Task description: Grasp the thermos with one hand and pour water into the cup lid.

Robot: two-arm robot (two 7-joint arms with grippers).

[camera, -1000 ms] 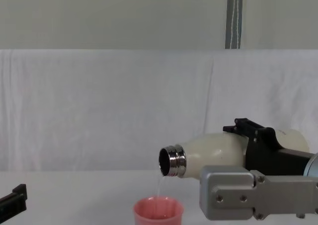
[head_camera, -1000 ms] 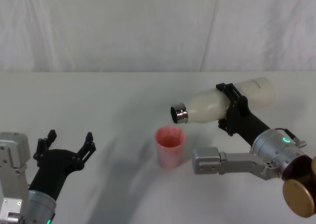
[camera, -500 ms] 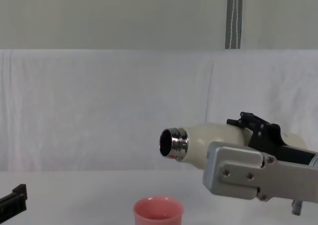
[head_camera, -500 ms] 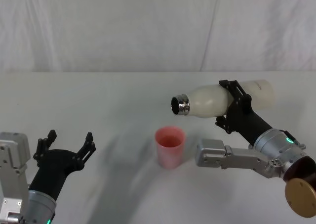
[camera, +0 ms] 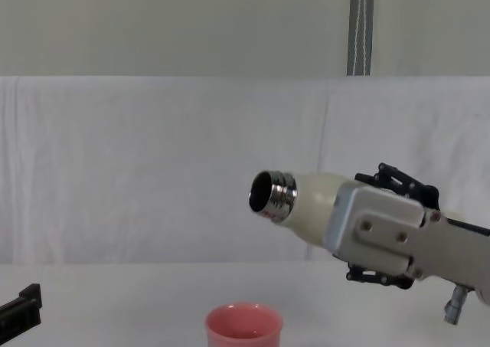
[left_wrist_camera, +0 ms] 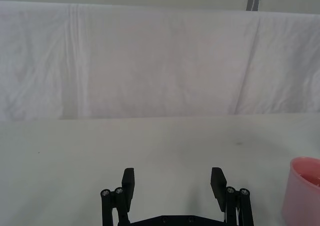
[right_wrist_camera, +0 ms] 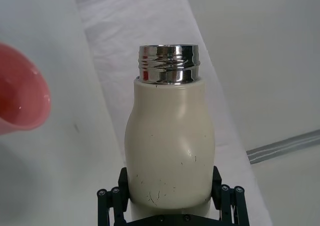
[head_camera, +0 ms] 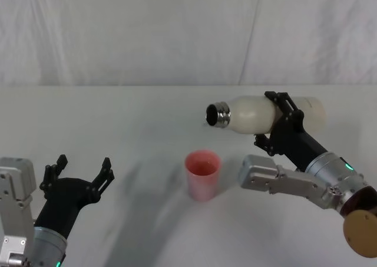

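Observation:
My right gripper (head_camera: pixel 280 117) is shut on the cream-white thermos (head_camera: pixel 259 114), holding it in the air almost level, its steel neck (camera: pixel 273 196) pointing left and slightly up. In the right wrist view the thermos (right_wrist_camera: pixel 169 147) sits between the black fingers (right_wrist_camera: pixel 111 200). Below the neck and a little left of it, the pink cup lid (head_camera: pixel 202 175) stands upright on the table with liquid inside; the same cup lid (camera: pixel 243 328) appears low in the chest view. My left gripper (head_camera: pixel 79 174) rests open near the table's front left, holding nothing.
A white cloth covers the table (head_camera: pixel 118 125) and hangs as a backdrop behind. A grey vertical bar (camera: pixel 360 27) stands behind the backdrop. Open table surface lies between my left gripper and the cup lid.
The thermos has tipped back from pouring: its neck rose and moved up away from the cup lid, and the water stream has stopped. My left arm has not moved.

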